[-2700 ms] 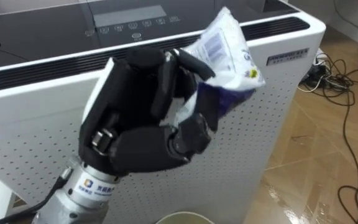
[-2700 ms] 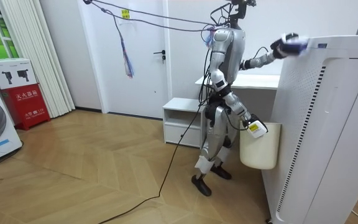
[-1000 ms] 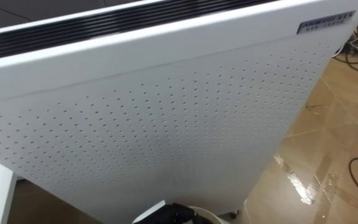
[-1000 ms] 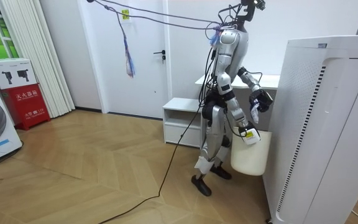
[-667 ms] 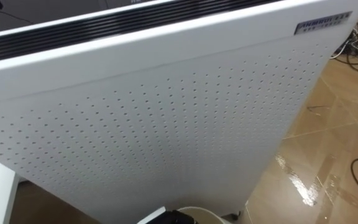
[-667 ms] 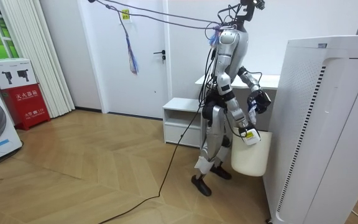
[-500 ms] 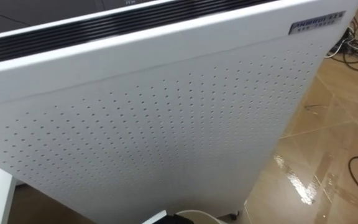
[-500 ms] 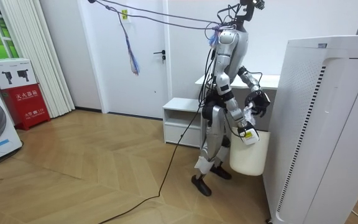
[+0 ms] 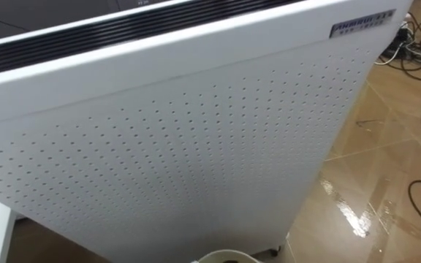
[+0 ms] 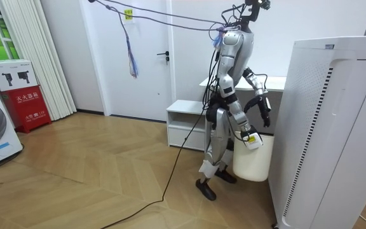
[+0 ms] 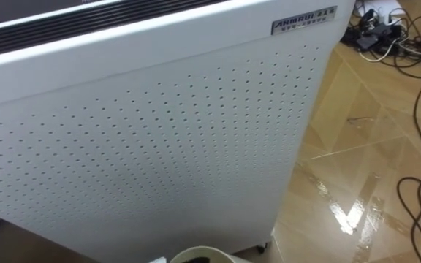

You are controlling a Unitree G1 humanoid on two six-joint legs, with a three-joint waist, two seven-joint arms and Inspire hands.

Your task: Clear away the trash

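Lowered since the earlier picture, the left hand (image 10: 265,114) now hangs near the top of the white bin (image 10: 253,162), away from the big white machine (image 9: 196,146). The garbage it carried cannot be seen; it is judged to have been dropped into the bin. Those fingers are wide open. The bin is held up by the right hand (image 10: 248,135), curled on its rim, so garbage can be caught close by.

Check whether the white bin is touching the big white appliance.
Cannot tell. In the room view the white bin, hanging from the right hand, sits close beside the white appliance; neither a gap nor contact shows plainly.
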